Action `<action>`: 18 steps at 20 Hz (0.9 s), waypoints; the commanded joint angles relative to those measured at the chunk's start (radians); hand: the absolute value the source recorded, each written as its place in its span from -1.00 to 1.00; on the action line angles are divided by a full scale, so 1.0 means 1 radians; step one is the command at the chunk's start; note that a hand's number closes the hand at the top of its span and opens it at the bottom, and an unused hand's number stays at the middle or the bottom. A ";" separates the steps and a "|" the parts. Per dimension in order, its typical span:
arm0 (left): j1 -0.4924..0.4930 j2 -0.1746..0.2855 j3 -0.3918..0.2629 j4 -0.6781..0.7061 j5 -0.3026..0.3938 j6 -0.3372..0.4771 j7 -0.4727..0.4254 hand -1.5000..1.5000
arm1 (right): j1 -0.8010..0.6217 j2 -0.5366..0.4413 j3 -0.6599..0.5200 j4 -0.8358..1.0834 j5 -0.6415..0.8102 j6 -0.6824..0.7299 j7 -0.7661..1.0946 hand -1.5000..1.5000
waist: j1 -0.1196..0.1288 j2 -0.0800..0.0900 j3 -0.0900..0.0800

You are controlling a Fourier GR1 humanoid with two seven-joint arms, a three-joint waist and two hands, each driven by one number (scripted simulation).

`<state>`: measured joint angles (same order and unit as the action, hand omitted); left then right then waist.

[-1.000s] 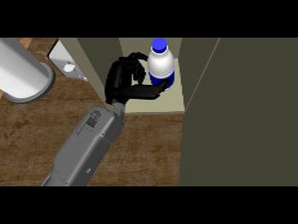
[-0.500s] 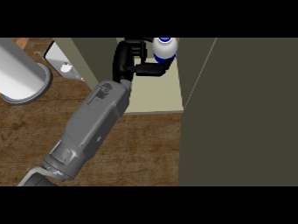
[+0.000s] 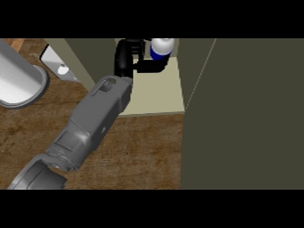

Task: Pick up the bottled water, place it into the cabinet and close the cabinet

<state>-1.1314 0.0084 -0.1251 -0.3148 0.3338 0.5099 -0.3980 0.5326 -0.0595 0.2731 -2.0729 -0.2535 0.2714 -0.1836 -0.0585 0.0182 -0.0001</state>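
One bottled water [image 3: 162, 47], white with a blue band, sits deep inside the open cabinet [image 3: 92, 53], far up at the view's top edge. Whether it rests on the pale shelf [image 3: 155, 95] I cannot tell. The left robot hand [image 3: 125, 57] is clamped on it from the left, black fingers [image 3: 151, 67] curled round the blue band. The dark cabinet door [image 3: 253, 116] fills the right side. The wooden surface [image 3: 141, 151] spreads nearer, with a pale grey cylinder [image 3: 9, 73] at the left.

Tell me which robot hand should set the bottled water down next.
Left: the left robot hand is curled round the bottled water, inside the cabinet. No right robot hand shows.
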 commanded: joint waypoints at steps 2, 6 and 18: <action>-0.010 -0.003 0.001 0.115 -0.046 0.050 -0.075 1.00 | -0.018 -0.002 0.008 0.034 0.004 0.011 -0.006 -1.00 | 0.000 0.003 0.000; -0.076 0.002 -0.018 0.188 -0.085 0.127 -0.029 1.00 | -0.012 -0.019 -0.021 0.031 -0.020 0.028 -0.022 -1.00 | -0.017 0.008 0.000; -0.019 0.093 -0.016 0.251 -0.117 0.115 -0.092 -1.00 | 0.014 -0.008 0.013 -0.002 0.000 0.004 -0.009 -1.00 | -0.005 0.006 -0.001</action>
<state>-1.1853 0.0294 -0.1333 -0.0915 0.2351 0.6697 -0.4732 0.5369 -0.0708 0.2761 -2.0677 -0.2615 0.2825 -0.1934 -0.0748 0.0232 0.0018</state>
